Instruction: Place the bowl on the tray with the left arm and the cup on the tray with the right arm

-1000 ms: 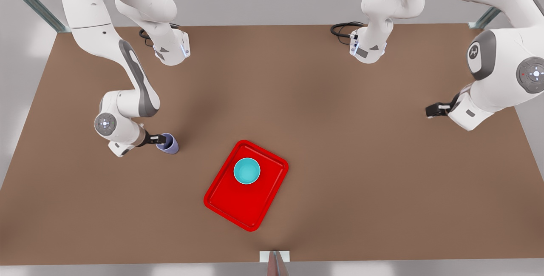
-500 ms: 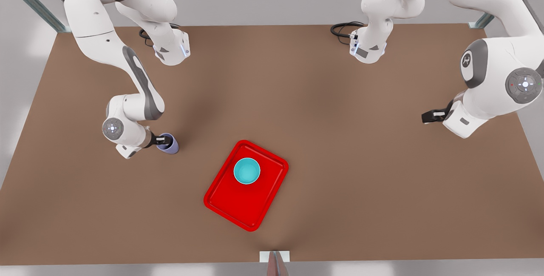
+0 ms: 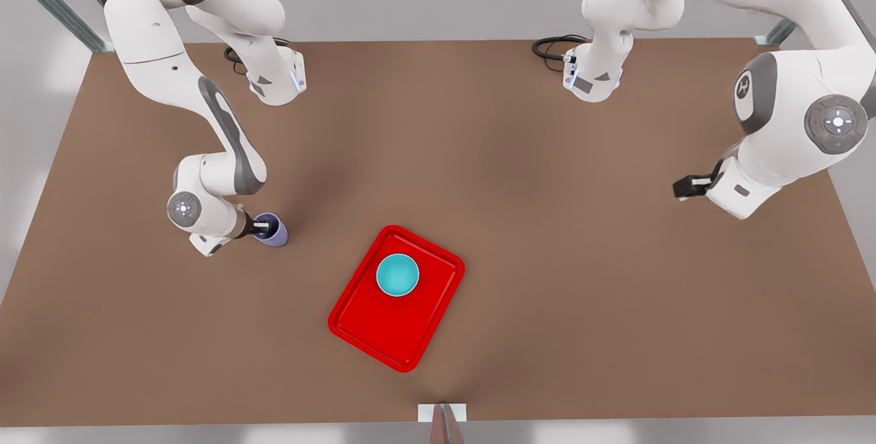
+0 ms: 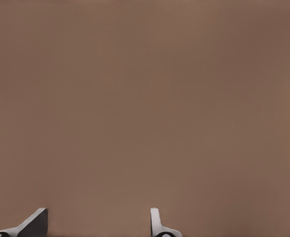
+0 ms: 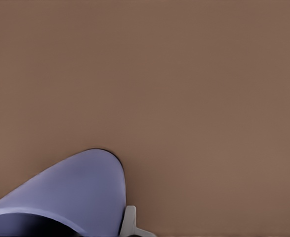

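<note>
The bowl (image 3: 397,275) already sits on the tray (image 3: 383,334), toward its far end, so that half looks done. The left end effector (image 3: 684,187) waits over bare counter (image 3: 547,225) at the front view's right, fingers apart and empty. The right end effector (image 3: 263,226) straddles the rim of the cup (image 3: 272,230), well apart from the tray, seemingly one finger inside; whether it grips, I cannot tell.

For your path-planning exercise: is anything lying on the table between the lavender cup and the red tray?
Nothing visible does: bare table separates the cup, at the right pincer, from the tray. The bowl sits toward the tray's far end.
</note>
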You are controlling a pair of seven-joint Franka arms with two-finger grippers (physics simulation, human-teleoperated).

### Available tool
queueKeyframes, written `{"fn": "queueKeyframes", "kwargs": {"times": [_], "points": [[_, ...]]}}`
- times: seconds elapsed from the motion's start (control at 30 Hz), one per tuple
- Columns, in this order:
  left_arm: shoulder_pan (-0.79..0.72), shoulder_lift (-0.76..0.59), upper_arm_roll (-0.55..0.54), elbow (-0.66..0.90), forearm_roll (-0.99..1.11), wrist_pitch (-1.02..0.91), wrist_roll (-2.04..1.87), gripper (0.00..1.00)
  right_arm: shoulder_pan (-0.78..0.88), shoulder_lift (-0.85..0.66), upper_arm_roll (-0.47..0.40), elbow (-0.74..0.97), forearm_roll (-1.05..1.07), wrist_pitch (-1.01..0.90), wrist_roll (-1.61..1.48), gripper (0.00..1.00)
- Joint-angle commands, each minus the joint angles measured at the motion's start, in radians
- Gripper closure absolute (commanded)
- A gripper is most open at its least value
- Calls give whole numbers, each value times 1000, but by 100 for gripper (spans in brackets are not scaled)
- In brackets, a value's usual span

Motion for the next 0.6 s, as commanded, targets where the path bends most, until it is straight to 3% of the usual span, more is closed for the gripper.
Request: {"fn": "queueKeyframes", "kwargs": {"times": [0.0,0.57], "points": [[-10,4,0,2,2,0,0,0,0,-1,0,0,-7,-1,5,79],[16,27,3,-3,-8,-6,9,0,0,-17,41,58,-7,-45,-1,79]]}}
